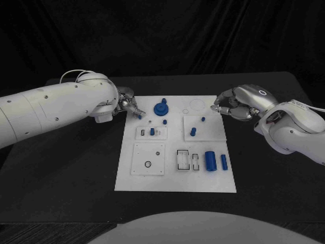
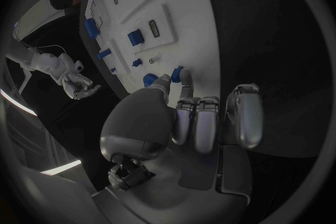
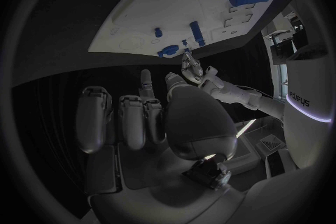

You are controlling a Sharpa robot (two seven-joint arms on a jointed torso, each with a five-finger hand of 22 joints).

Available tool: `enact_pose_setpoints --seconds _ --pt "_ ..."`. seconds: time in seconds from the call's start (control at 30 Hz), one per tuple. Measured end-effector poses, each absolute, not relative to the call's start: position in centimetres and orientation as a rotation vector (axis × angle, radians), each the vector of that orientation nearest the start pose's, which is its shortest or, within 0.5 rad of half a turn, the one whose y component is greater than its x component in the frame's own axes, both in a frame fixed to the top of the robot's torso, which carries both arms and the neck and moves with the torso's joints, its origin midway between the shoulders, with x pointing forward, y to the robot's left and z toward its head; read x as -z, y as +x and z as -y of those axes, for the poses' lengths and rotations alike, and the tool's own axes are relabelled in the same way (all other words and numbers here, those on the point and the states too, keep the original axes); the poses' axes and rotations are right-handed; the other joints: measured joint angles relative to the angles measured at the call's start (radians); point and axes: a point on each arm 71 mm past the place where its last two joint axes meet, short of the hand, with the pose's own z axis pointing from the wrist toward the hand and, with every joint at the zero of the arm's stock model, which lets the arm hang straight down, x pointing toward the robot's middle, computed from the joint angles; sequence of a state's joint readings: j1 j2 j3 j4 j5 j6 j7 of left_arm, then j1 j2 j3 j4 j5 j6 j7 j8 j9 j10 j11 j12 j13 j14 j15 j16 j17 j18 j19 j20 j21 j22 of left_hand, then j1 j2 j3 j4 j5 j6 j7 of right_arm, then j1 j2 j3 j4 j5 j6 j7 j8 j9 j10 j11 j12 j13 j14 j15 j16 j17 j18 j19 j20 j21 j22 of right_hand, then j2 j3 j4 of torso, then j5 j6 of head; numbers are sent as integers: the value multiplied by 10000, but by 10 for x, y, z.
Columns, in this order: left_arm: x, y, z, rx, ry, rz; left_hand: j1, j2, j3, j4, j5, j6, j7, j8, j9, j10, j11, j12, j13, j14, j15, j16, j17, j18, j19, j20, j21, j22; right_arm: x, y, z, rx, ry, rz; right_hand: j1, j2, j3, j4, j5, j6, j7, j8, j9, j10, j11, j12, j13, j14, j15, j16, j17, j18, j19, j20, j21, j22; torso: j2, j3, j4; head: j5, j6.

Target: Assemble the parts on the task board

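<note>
Task board [image 1: 206, 182]: white plate, flat in the middle of the black table [image 1: 74, 173], blue parts scattered across it.
Left hand [image 1: 127, 107]: at the board's far left corner, fingertips pinching a small blue peg [image 2: 178, 73] right over the plate.
Right hand [image 1: 232, 107]: fingers curled in at the far right corner, just off the board's edge; holding nothing I can see.
Handling: peg looks light, rigid, smooth plastic and likely slippery; pinch it on its sides, mid-length.
Bigger pieces: blue cylinders [image 1: 217, 161] lie near the front right; likely to roll, so grasp them across the barrel.
</note>
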State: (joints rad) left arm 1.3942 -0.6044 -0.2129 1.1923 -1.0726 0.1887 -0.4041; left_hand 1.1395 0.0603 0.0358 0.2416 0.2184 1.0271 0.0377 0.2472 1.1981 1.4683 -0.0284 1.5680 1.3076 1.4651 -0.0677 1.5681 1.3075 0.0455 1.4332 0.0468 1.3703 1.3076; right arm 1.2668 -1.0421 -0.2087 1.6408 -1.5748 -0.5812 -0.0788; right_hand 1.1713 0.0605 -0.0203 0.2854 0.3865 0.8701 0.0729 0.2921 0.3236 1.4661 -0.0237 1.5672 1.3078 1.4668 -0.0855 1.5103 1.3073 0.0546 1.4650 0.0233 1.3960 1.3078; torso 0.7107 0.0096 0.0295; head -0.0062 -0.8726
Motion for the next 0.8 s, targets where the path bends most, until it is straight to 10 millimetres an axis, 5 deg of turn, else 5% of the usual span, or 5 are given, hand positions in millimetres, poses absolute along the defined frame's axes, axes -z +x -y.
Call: enact_pose_setpoints --seconds 0.2,0.5,0.8 --pt "198 547 -194 3205 -431 -22710 415 27 256 -256 932 0 1 -135 -32 0 0 0 0 0 0 0 -1 0 0 0 -39 0 185 446 263 -5384 -2117 -14763 0 0 0 0 41 0 0 0 0 0 0 0 -1 0 0 0 0 0 0 0 -58 -1 -2 -1 0 6 0" --pt "198 547 -194 3315 -381 -22697 816 -19 740 -452 1428 -38 -34 -258 -71 0 0 0 0 0 0 0 -1 0 0 0 -91 -1 185 446 263 -5384 -2118 -14767 54 54 27 -28 41 0 0 0 1 0 0 0 -2 0 0 0 0 -1 0 0 -58 -2 3 0 0 -4 0" --pt "198 547 -199 3363 -432 -22675 1068 -391 2023 -613 1972 -41 25 -333 -96 0 0 0 0 -1 0 0 -1 -1 -38 -37 -129 -1 185 446 263 -5377 -2115 -14771 160 30 83 -26 41 36 -36 0 -7 0 0 0 -2 0 0 0 0 0 0 0 -98 -2 4 0 0 28 0"
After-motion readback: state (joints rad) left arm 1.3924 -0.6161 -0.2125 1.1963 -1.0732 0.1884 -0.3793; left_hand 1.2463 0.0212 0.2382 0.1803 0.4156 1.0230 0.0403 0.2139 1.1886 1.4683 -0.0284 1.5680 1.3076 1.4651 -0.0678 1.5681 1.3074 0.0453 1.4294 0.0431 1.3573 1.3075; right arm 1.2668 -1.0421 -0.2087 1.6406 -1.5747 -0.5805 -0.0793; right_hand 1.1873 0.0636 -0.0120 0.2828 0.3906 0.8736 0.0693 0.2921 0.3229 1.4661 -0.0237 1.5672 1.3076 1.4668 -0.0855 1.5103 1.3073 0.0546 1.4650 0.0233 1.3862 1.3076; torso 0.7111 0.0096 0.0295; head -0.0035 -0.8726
